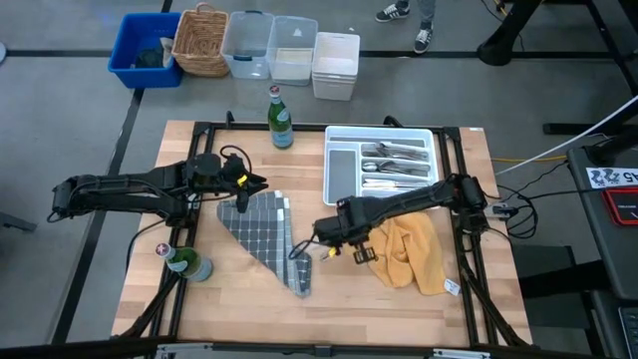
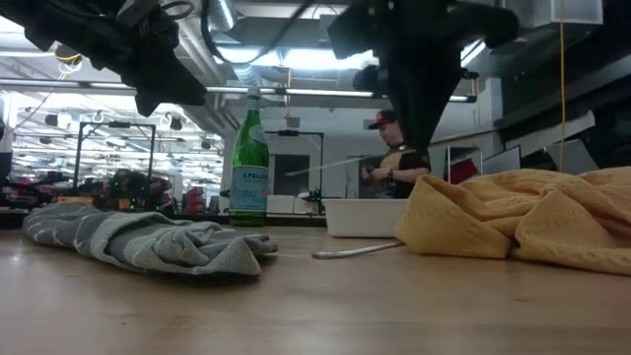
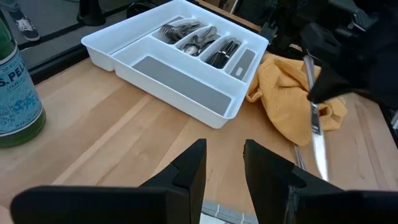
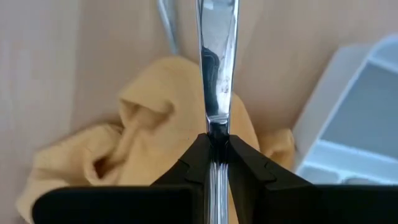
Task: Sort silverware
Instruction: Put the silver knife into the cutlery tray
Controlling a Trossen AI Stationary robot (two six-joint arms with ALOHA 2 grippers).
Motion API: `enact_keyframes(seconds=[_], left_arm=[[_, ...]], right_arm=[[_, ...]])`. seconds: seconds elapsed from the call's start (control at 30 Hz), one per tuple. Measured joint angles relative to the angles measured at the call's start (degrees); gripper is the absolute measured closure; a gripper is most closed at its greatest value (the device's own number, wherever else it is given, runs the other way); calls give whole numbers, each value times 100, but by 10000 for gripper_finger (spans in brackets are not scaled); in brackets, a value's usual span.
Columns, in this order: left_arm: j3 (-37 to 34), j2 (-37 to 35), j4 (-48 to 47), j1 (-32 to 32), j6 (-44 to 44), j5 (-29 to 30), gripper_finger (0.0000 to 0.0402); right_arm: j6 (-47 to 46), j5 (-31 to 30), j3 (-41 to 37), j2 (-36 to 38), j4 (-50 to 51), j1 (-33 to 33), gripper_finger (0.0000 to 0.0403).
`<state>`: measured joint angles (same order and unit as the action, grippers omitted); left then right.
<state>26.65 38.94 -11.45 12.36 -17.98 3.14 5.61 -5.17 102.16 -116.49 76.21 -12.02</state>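
Observation:
My right gripper (image 1: 329, 239) hovers between the grey cloth (image 1: 264, 234) and the yellow cloth (image 1: 409, 249), shut on a silver knife (image 4: 217, 68). Another piece of silverware (image 2: 355, 249) lies flat on the wood by the yellow cloth's left edge. More silverware (image 1: 394, 165) fills the compartments of the white tray (image 1: 344, 170) at the far right. My left gripper (image 3: 222, 165) hangs open above the grey cloth's far left corner, touching nothing. My right gripper pinches the knife between its two fingers where the blade meets the handle (image 4: 216, 124). The fingers come from above, pointing down, and lie across the knife. The knife (image 2: 335, 166) hangs clear of the table, nearly level, its blade (image 3: 318, 137) pointing toward the table's left side.
A green bottle (image 1: 280, 118) stands at the far edge and a second one (image 1: 184, 261) at the near left. Bins and a basket (image 1: 204, 40) sit on the floor beyond the table. A person (image 2: 394, 158) stands in the room behind.

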Motion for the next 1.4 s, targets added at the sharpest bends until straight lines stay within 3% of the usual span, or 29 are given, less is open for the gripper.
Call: enact_keyframes(seconds=[0.63, 1.17, 1.4], left_arm=[[0, 0, 3, 0, 302, 0, 306], [0, -1, 6, 0, 302, 2, 306], [0, 0, 7, 0, 299, 2, 306]], right_arm=[[92, 16, -1, 0, 1392, 1214, 358], [540, 326, -24, 344, 1376, 2082, 359], [540, 445, -573, 867, 1381, 2491, 359]])
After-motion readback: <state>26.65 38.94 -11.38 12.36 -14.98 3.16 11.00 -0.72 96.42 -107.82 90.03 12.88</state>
